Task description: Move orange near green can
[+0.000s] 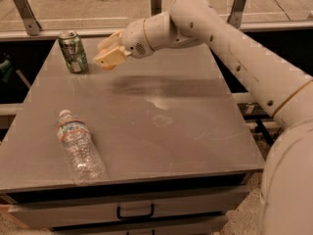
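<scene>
Grey and scuffed, the table (171,131) fills most of the view, and my arm (234,48) reaches in over it from the right. My gripper (108,60) hangs above the far left part of the tabletop, clear of the surface. Its pale yellow fingers (113,54) are drawn in narrow around the orange (105,66). Only a small sliver of the fruit shows at their lower edge; the rest is hidden inside the grip. So the orange is up in the air, not resting on the table.

The green can (73,52) stands upright near the far left corner, its silver top showing. It is just left of my gripper, near it but with a gap between the two, and nothing touches it.

A long dark shadow (161,86) of my arm lies across the tabletop, to the right of the can.

A clear plastic bottle (78,148) lies on its side near the front left edge, well apart from the can and from my gripper. Below the front edge of the table there is a drawer with a dark handle (135,212).
</scene>
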